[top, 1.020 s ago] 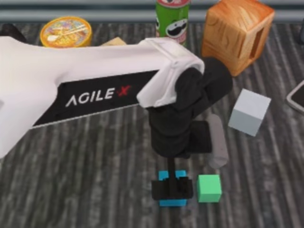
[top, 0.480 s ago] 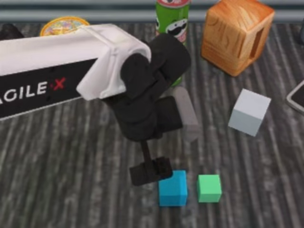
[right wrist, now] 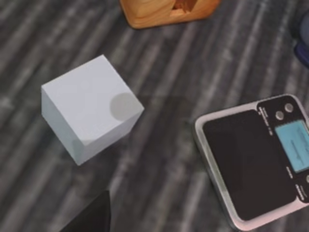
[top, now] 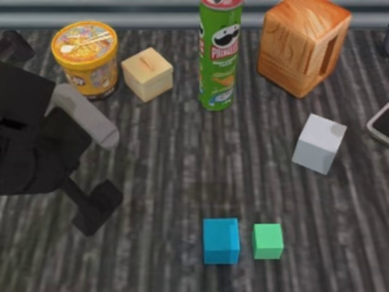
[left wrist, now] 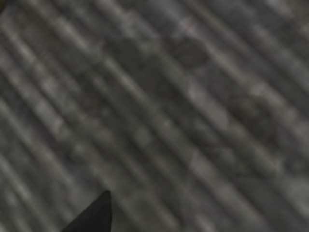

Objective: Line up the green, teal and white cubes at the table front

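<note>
Lined up side by side at the table [top: 158,182] front, near but not touching: teal cube [top: 220,241] and green cube [top: 268,241], seemingly two thirds of the row. Parked clear at the left with nothing in it, left gripper [top: 97,208]. Farther back on the right, well apart and skewed, white cube [top: 319,143], probably next to be fetched given right wrist camera's view of it; impossible to tell either arm's jaw state.

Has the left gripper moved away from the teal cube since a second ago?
Yes. The left gripper has pulled back toward the table's left side, leaving the teal cube free beside the green cube.
</note>
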You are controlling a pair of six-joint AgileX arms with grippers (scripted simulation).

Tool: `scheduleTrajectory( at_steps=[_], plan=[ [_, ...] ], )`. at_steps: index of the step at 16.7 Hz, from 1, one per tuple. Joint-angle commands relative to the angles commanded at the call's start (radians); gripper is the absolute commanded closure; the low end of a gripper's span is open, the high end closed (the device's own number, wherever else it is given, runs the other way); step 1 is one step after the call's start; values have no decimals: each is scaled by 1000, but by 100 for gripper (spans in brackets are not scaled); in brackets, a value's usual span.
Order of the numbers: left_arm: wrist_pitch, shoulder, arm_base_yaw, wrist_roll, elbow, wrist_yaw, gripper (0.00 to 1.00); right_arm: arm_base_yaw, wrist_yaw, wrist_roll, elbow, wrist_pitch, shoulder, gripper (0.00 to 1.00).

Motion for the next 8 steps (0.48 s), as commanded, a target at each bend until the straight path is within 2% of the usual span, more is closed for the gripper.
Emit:
scheduleTrajectory(
  at_steps=[4,8],
  plan=[
    [189,-397,174,-130,-315,6,0,52,0,-151,346,-244,474,0],
    [377,-763,324,-246,-571,10,0,96,0,-281,644,-446,841,0]
  ],
)
